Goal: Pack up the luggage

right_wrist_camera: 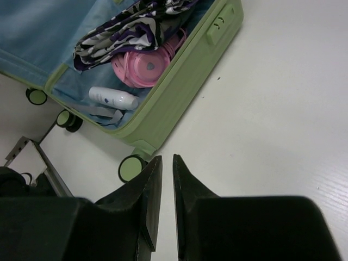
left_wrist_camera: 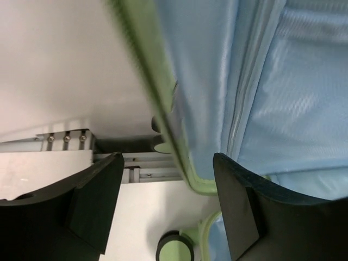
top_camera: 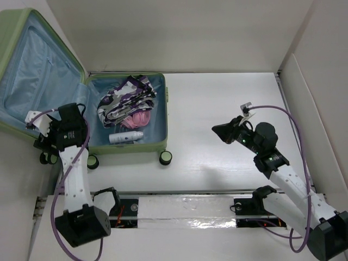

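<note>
The pale green luggage lies open at the left. Its lid is raised, blue lining showing. The base shell holds a purple-patterned cloth, a pink round item and a white bottle. My left gripper is open at the lid's lower corner. In the left wrist view the green rim runs between its spread fingers. My right gripper is shut and empty over the bare table, right of the suitcase; it shows in its own view.
Suitcase wheels stick out at the near side; one shows below my left fingers and one by my right fingers. A metal rail runs along the near edge. White walls enclose the table.
</note>
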